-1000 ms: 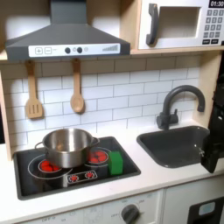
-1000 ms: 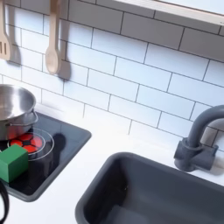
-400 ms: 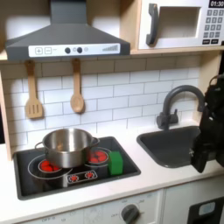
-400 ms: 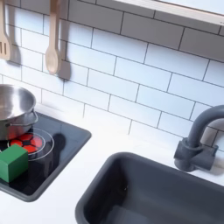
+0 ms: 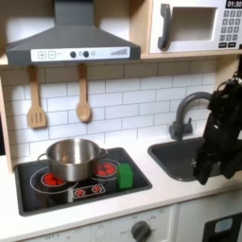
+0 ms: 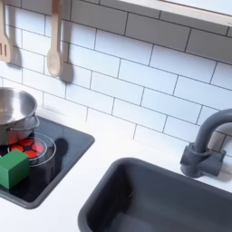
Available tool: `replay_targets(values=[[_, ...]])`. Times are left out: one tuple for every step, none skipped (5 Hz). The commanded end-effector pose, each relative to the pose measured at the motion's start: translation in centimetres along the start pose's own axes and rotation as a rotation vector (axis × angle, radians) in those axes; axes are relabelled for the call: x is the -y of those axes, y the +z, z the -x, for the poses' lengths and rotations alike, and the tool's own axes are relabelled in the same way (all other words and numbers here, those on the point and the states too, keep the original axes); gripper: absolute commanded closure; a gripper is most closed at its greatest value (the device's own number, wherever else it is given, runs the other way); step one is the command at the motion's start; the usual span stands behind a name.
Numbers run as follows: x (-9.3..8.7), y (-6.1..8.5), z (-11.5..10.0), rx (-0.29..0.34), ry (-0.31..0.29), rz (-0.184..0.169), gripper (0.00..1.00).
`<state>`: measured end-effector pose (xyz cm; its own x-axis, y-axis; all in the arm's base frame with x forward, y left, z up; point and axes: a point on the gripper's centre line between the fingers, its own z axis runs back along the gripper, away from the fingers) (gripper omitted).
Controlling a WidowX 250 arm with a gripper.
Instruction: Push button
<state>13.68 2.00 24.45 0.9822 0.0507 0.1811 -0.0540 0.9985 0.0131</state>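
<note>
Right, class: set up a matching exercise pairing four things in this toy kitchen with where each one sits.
Things:
1. pot
2. green block
3. spoon
4. gripper

Places:
A. hanging on the tiled wall
B. over the sink
C. on the stove, between the two red burners
D. at the stove's right edge, beside the pot

Pairs: 1-C, 2-D, 3-A, 4-B

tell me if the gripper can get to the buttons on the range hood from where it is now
Probably yes. In the first exterior view the gripper hangs over the sink at the right, and the range hood buttons sit up at the left with open air between; the pot stands well below that path.
</note>
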Motion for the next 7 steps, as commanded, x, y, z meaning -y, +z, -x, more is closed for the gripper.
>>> replay_targets(values=[[-2.3, 0.3, -1.3, 0.044, 0.038, -0.020, 0.00], [-2.7, 0.5, -2.2, 0.068, 0.045, -0.016, 0.00], [-3.2, 0.9, -3.3, 0.096, 0.057, -0.024, 0.00], [-3.8, 1.3, -4.6, 0.129, 0.062, -0.034, 0.00], [-4.3, 1.6, -5.8, 0.159, 0.071, -0.039, 0.00], [-4.3, 1.9, -6.8, 0.186, 0.067, -0.035, 0.00], [-4.4, 2.3, -7.8, 0.238, 0.058, -0.042, 0.00]])
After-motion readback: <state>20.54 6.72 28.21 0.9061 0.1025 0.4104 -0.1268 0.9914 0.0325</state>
